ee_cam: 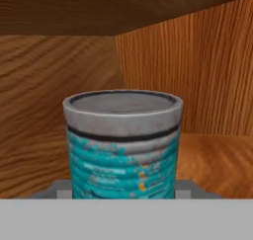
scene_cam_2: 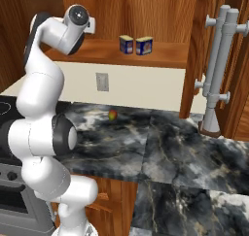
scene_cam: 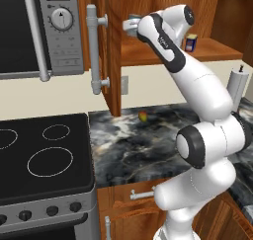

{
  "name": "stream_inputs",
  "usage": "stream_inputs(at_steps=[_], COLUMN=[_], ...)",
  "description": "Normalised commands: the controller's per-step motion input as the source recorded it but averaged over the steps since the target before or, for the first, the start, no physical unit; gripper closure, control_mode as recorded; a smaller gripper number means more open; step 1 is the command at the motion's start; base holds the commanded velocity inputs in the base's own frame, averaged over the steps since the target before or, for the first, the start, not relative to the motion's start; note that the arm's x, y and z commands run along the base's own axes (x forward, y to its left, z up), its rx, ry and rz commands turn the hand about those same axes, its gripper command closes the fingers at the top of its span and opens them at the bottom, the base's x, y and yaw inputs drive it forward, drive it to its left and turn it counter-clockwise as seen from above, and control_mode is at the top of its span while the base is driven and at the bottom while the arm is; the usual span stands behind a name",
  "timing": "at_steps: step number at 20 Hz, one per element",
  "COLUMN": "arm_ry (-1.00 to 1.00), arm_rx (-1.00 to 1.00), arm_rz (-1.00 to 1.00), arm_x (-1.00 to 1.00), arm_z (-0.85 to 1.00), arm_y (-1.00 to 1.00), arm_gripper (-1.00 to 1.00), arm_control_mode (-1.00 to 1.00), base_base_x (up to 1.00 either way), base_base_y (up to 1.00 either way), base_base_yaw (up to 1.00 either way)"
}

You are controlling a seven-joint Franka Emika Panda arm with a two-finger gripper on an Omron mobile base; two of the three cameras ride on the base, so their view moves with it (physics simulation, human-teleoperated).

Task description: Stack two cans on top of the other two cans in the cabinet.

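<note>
A teal can [ee_cam: 123, 150] with a grey rim stands upright, very close in the hand view, with wood walls behind it. My gripper [ee_cam: 123, 192] is shut on the can, its grey fingertips [ee_cam: 58, 189] showing on either side at the base. In the left base view the arm reaches up into the open brown cabinet [scene_cam: 148, 52], and the gripper [scene_cam: 131, 26] is at the shelf's left end, above the board. Two blue cans [scene_cam_2: 126, 44] [scene_cam_2: 144, 45] stand side by side on the cabinet shelf [scene_cam_2: 165, 55], to the right of my hand. One blue can [scene_cam: 191, 41] shows past the arm.
The cabinet door [scene_cam: 112, 61] with its grey bar handle [scene_cam: 94, 51] stands open beside the microwave [scene_cam: 29, 31]. Another bar handle [scene_cam_2: 219, 60] is on the right. A small round fruit [scene_cam_2: 112, 115] lies on the marble counter [scene_cam_2: 170, 143]. The stove [scene_cam: 44, 155] is at the left.
</note>
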Motion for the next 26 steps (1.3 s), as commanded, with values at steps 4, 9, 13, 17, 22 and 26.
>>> stream_inputs(at_steps=[4,9,13,17,22,26], arm_ry=[-0.06,-0.15,-0.17,-0.01,0.05,0.12], arm_rx=[-0.01,0.0,0.0,0.0,-0.02,-0.04], arm_rz=[0.0,0.0,0.02,0.01,0.01,0.02], arm_x=[0.0,0.04,0.08,0.19,0.23,0.2], arm_z=[-0.01,0.0,-0.02,-0.02,0.0,0.0], arm_y=[0.2,0.2,0.21,0.15,0.11,0.08], arm_gripper=[1.0,1.0,1.0,1.0,1.0,1.0], arm_control_mode=[-1.0,-1.0,-1.0,-1.0,-1.0,-1.0], base_base_x=[0.0,0.0,0.0,0.0,0.0,0.0], base_base_y=[0.0,0.0,0.0,0.0,0.0,0.0], base_base_yaw=[0.0,0.0,0.0,0.0,0.0,0.0])
